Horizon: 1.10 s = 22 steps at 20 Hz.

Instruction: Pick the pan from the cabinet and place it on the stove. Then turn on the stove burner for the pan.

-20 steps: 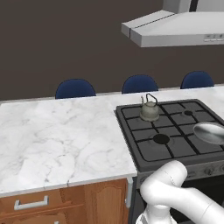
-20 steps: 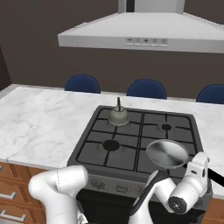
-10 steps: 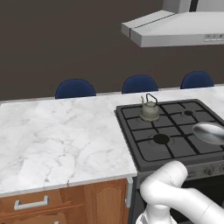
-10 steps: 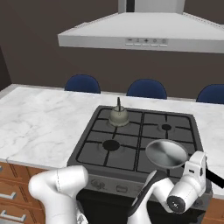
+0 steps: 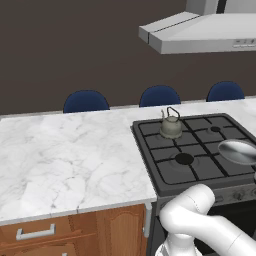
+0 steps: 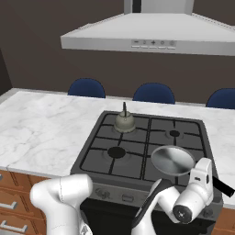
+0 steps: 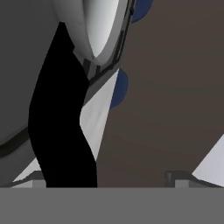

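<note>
- The marble tabletop (image 5: 65, 155) carries the stove (image 6: 110, 170); I find no fault here.
- The stove's front knobs (image 6: 127, 198) are untouched; I judge the burner step outstanding.
- The pan (image 6: 172, 160) rests on the grate at 4 o'clock from the kettle (image 6: 124, 122), its black handle (image 7: 61, 131) overhanging the right edge.
- My end effector (image 6: 202, 176) has its fingers spread, just beside that handle. Risk: withdrawing carelessly could clip the handle and shift the pan off its burner.

Shiny steel pan (image 6: 172, 161) with matt black handle, on a black stove (image 6: 137, 151) set in glossy marble counter (image 5: 70, 160).
</note>
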Tool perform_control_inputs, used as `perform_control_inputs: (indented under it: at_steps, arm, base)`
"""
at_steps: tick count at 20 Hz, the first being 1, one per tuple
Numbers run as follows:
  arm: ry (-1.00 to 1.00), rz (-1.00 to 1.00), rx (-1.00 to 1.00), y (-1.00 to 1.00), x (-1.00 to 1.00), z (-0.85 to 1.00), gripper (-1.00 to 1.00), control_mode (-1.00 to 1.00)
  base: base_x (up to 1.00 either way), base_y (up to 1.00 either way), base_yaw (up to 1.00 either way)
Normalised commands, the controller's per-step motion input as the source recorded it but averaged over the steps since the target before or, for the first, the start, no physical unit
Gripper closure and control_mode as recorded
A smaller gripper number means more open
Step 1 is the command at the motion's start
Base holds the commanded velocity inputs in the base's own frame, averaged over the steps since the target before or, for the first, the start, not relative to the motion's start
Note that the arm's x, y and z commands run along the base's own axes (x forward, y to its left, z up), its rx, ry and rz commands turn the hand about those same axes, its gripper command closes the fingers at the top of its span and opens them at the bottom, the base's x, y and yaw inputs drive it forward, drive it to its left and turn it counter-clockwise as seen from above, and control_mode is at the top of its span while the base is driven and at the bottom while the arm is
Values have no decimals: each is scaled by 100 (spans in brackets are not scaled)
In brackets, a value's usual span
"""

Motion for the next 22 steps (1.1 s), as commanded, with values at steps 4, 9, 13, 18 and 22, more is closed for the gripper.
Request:
perform_control_inputs:
  at_steps: [4,9,13,18,22]
  arm:
    - [0,0,0,1,13,0,-100,-100]
    - [2,0,0,0,4,-6,-100,-100]
    - [2,0,0,0,0,-5,-100,-100]
    - [0,0,0,0,0,-10,-100,-100]
    - [0,0,0,0,0,-17,-100,-100]
  base:
    - [0,0,0]
    - [0,0,0]
    - [0,0,0]
    - [0,0,0]
    - [0,0,0]
